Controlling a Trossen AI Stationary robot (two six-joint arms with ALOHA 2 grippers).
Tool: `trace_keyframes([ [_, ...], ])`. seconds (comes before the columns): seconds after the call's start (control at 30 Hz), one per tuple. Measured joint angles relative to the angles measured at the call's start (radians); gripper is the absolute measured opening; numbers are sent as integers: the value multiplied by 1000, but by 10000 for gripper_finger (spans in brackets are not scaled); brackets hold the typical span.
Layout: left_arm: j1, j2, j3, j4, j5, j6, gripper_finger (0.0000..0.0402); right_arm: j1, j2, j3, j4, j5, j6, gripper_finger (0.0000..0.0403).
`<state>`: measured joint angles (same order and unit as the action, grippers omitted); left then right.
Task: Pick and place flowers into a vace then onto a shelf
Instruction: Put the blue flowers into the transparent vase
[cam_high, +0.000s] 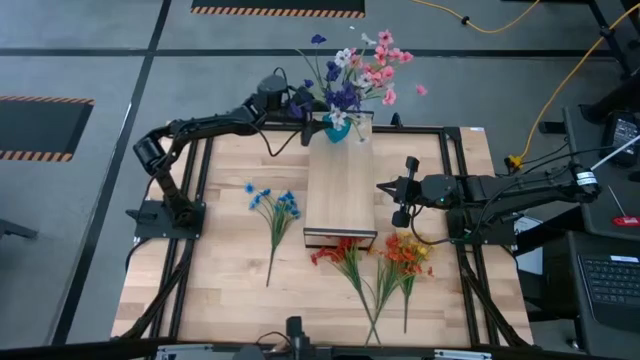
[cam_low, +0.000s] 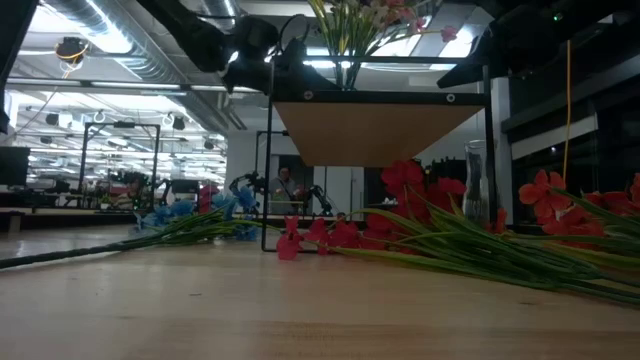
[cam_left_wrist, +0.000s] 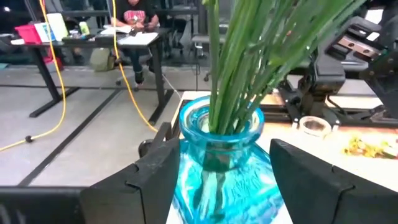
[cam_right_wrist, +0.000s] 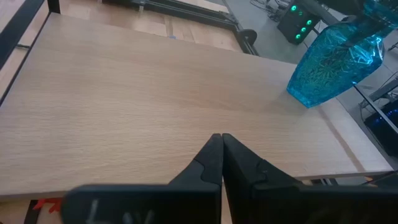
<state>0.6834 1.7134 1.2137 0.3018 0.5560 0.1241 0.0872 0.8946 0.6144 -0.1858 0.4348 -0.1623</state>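
1. Two pincers at the narrow light-wood shelf on a black metal frame (cam_high: 340, 195).
2. Left pincer (cam_high: 322, 124): partly open, fingers (cam_left_wrist: 149, 180) flanking the blue glass vase (cam_left_wrist: 221, 168), contact unclear.
3. Pink, purple and white artificial flowers (cam_high: 358, 72): stems in that vase, between the left fingers, at the shelf's far end.
4. Right pincer (cam_high: 384, 187): pressed together, empty, at the shelf's edge.
5. Loose blue sprigs (cam_high: 274, 208), red sprigs (cam_high: 345, 258) and orange sprigs (cam_high: 405, 255): flat on the wooden surface (cam_high: 230, 280), below the right pincer's level.

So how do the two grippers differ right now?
The left gripper is open, its fingers either side of the blue vase at the shelf's far end; the right gripper is shut and empty. The left sits at the vase, the right hovers by the shelf's right edge. Both are dark two-finger grippers.
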Motion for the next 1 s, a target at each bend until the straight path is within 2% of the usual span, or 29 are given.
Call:
trace_keyframes([
  [0.5, -1, -145, 1, -402, -32, 190, 240, 0, 0, 0, 0, 0, 0, 8],
  [0.6, -2, -187, 1, -516, -113, 209, 239, 0, 0, 0, 0, 0, 0, 8],
  [0.8, -65, -264, 1, -737, -376, 206, 215, 0, 0, 0, -11, 0, 0, 8],
  [1.0, -170, -302, 1, -945, -492, 97, 168, 0, 0, 0, -13, 0, 1, 8],
])
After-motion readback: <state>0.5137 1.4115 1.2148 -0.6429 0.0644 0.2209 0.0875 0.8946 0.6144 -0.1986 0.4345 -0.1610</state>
